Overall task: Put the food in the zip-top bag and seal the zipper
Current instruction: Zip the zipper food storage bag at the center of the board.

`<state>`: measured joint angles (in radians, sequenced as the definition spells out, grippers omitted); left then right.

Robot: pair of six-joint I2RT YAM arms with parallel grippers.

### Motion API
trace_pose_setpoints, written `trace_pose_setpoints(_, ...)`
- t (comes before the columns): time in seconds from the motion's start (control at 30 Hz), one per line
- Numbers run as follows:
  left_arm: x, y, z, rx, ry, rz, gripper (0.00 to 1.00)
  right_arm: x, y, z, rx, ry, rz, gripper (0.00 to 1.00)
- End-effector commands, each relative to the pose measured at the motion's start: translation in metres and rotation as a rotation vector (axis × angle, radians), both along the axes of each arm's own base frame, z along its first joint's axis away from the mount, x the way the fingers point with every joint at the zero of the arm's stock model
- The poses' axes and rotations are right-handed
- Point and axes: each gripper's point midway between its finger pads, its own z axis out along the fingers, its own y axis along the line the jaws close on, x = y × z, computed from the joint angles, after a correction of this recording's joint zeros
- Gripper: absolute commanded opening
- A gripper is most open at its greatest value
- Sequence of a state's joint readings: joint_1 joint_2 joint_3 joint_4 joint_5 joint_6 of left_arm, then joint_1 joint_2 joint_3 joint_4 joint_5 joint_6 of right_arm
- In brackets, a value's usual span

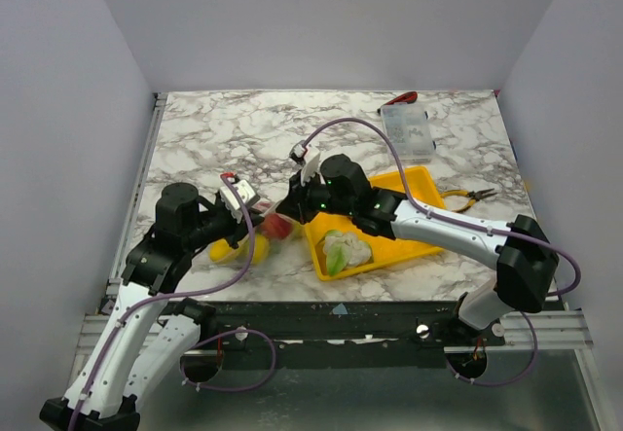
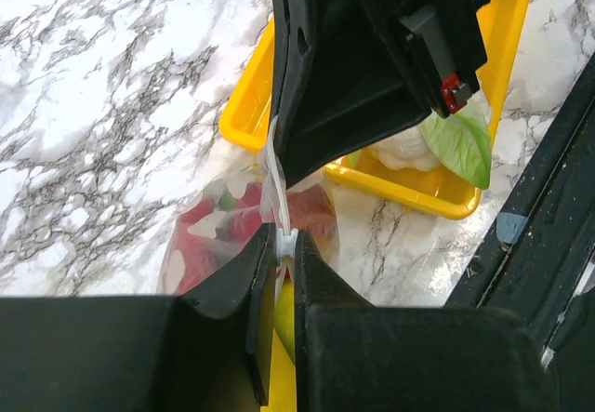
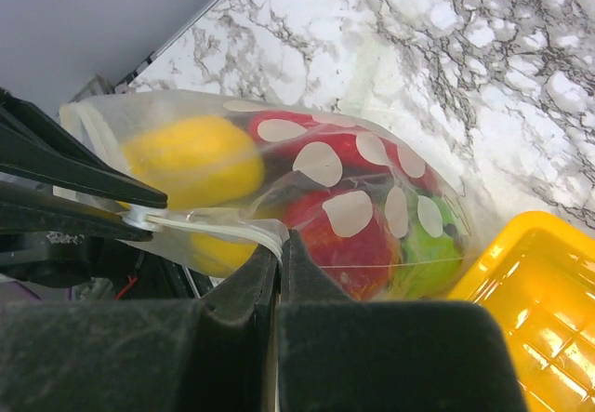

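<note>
Beside the yellow tray (image 1: 421,190), our left tool (image 2: 284,245) and right tool (image 3: 279,245) each pinch the zipper (image 3: 209,224); food (image 3: 191,161) shows inside the zip-top bag (image 3: 321,163). We see cauliflower (image 1: 350,251) in the tray.

White-and-black left arm (image 1: 136,339) and right arm (image 1: 458,236) carry purple cables (image 1: 350,121).

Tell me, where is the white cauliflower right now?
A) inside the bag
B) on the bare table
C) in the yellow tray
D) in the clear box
C: the cauliflower lies in the yellow tray, while the bag holds only yellow, red and green pieces.
</note>
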<state>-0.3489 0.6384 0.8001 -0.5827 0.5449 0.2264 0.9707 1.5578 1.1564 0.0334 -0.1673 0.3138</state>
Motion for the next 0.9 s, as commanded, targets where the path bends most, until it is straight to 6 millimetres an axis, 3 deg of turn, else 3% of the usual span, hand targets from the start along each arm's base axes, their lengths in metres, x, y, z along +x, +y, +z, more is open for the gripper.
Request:
trace_pose_setpoints(0.0,-0.013,0.017,-0.005,0.041,0.036,0.073,0.0,0.04,-0.028,0.013,0.026,-0.046,-0.176,0.0)
trace_pose_setpoints(0.27,-0.014,0.049,0.001,0.078,0.001,0.255,0.0,0.057,-0.039,0.011,0.029,-0.038,-0.225,0.0)
trace_pose_setpoints(0.67,-0.02,0.068,0.019,0.11,-0.053,0.327,0.0,0.09,-0.062,0.002,0.063,-0.012,-0.31,0.0)
trace_pose_setpoints(0.87,-0.022,0.091,0.023,0.178,-0.078,0.415,0.0,0.112,-0.07,0.001,0.076,-0.011,-0.347,0.0)
